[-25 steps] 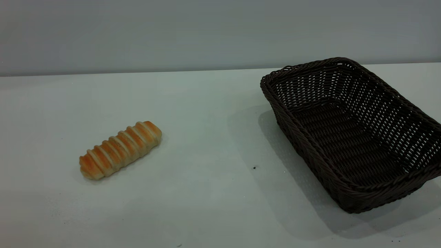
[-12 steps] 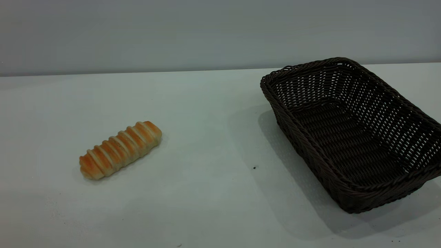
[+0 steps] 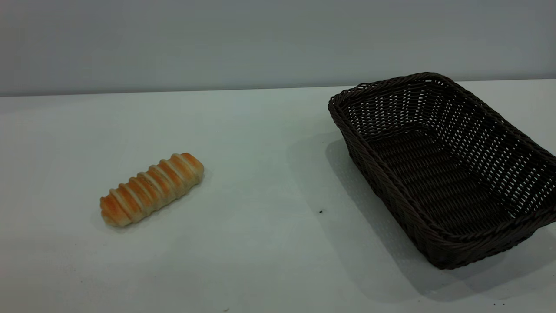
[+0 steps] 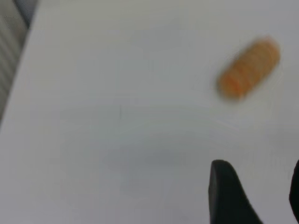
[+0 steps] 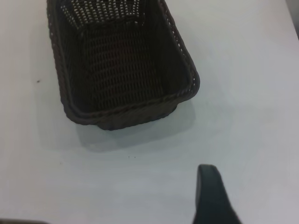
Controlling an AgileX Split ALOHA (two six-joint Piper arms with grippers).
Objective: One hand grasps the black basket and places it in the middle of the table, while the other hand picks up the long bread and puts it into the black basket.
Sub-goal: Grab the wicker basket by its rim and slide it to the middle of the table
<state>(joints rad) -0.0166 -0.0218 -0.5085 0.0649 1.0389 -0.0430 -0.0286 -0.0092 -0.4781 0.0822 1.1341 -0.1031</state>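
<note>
The long bread (image 3: pixel 152 189) lies on the table (image 3: pixel 269 143) at the left, slanted, with nothing touching it. The black basket (image 3: pixel 434 178) stands empty at the right, reaching past the right edge of the exterior view. Neither gripper appears in the exterior view. In the left wrist view my left gripper (image 4: pixel 259 170) hangs open over bare table, well short of the bread (image 4: pixel 249 68). In the right wrist view my right gripper (image 5: pixel 254 186) shows one dark finger (image 5: pixel 209 191) with bare table beside it, apart from the basket (image 5: pixel 117 65).
A small dark speck (image 3: pixel 320 211) marks the table between bread and basket. A grey wall runs behind the table's far edge. The table's edge and a ribbed surface (image 4: pixel 9 56) show in the left wrist view.
</note>
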